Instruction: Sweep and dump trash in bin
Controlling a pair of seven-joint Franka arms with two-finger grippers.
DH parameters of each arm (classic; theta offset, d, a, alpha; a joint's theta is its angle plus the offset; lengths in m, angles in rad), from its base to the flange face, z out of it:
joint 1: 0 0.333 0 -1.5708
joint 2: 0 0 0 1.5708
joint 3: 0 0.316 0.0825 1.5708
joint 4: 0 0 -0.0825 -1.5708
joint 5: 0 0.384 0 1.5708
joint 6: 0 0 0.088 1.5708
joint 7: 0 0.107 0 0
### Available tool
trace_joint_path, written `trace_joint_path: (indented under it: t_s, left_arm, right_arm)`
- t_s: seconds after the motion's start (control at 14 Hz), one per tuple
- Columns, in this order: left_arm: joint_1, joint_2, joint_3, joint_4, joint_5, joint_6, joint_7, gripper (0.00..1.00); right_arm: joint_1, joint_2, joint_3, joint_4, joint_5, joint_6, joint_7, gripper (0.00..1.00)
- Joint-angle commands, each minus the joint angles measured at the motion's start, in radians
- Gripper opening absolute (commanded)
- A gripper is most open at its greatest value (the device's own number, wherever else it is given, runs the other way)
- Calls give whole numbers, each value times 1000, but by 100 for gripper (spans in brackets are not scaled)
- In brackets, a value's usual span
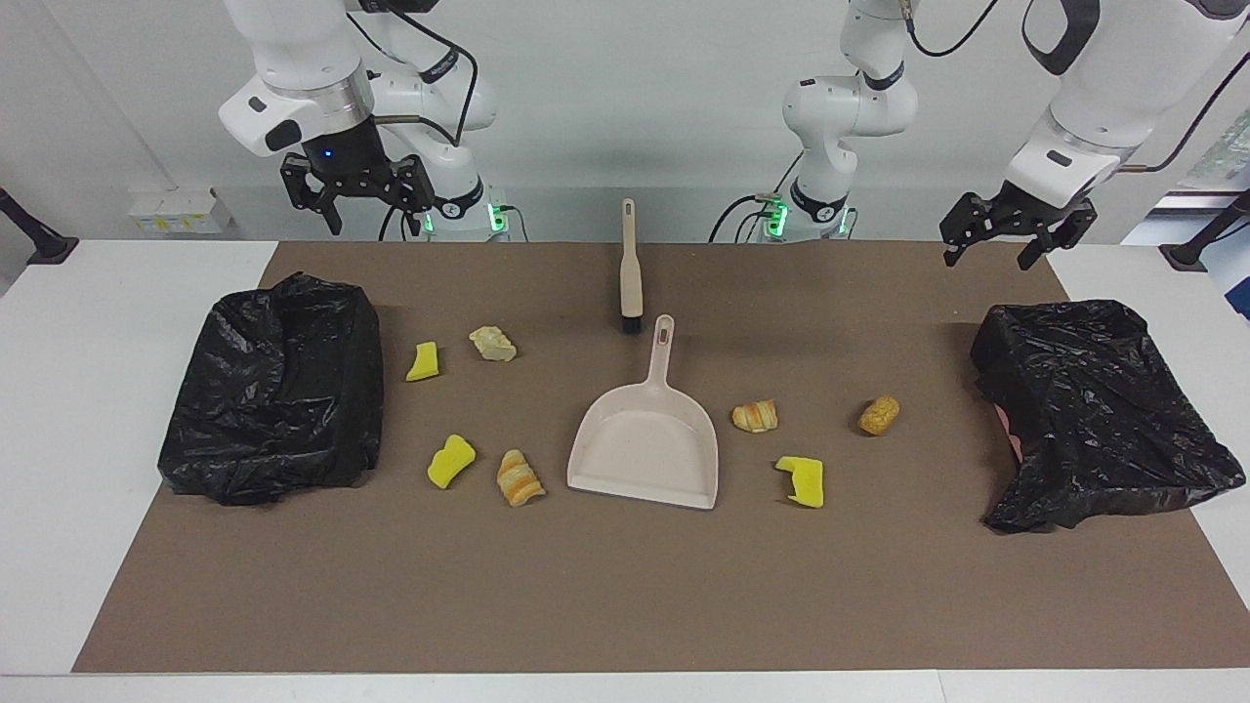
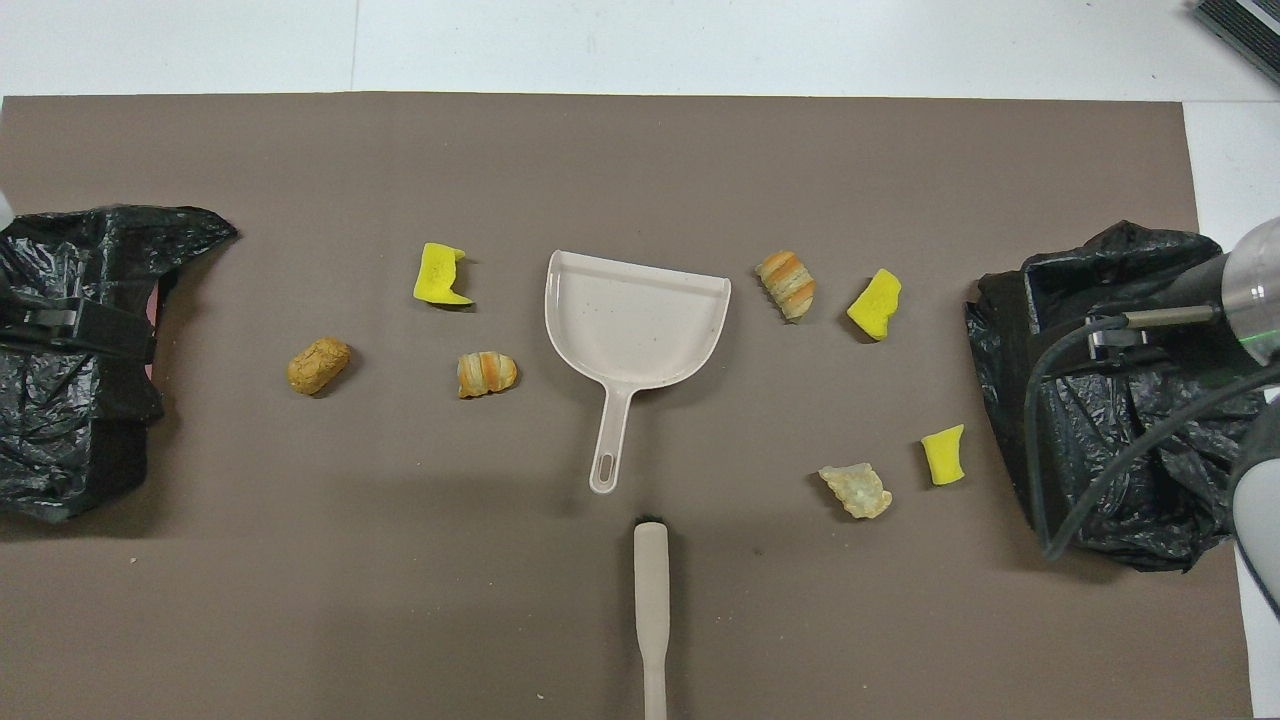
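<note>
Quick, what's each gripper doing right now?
Left gripper: open, holding nothing, raised near the bin.
Right gripper: open, holding nothing, raised near the other bin.

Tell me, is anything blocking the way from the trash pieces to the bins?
Nothing visible does. The trash pieces lie on bare mat either side of the dustpan, and each bin stands at its end of the mat with open mat in front.
</note>
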Motion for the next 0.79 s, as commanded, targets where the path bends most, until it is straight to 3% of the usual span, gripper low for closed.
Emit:
trace_joint_path:
  t_s: [0.0, 0.5, 0.72]
  left_arm:
    - [4, 17, -4, 38, 2, -20, 17, 100]
    - [10, 10, -4, 22, -12, 10, 14, 100]
    - [6, 5, -5, -34, -15, 70, 16, 100]
  right_arm:
    - [-19, -25, 3, -33, 21, 28, -34, 100]
    - [-43, -22, 2, -31, 21, 26, -40, 100]
    - [-54, -21, 5, -30, 26, 23, -46, 100]
